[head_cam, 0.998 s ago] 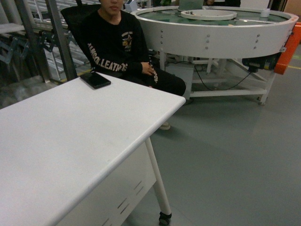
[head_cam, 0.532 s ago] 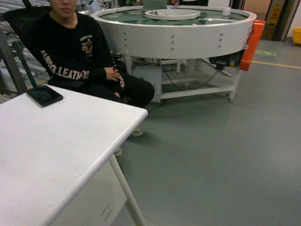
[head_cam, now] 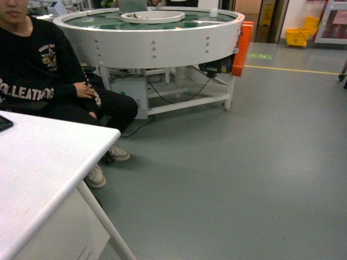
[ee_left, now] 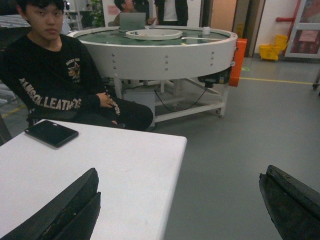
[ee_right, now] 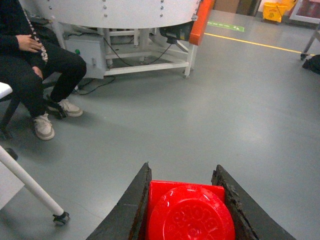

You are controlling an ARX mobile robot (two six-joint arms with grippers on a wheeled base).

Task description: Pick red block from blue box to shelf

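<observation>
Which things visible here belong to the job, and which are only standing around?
Job: red block, clamped in the right gripper.

Not part of it: white table, phone, seated person, round conveyor, yellow mop bucket, empty open left gripper.

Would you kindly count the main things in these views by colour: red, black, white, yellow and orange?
Red: 1, the red block held in the right gripper.
Black: 2, the phone and the seated person's clothes.
White: 2, the table and the round conveyor.
Yellow: 1, the mop bucket.
Orange: 1, the panel on the conveyor.
Total: 7.
</observation>
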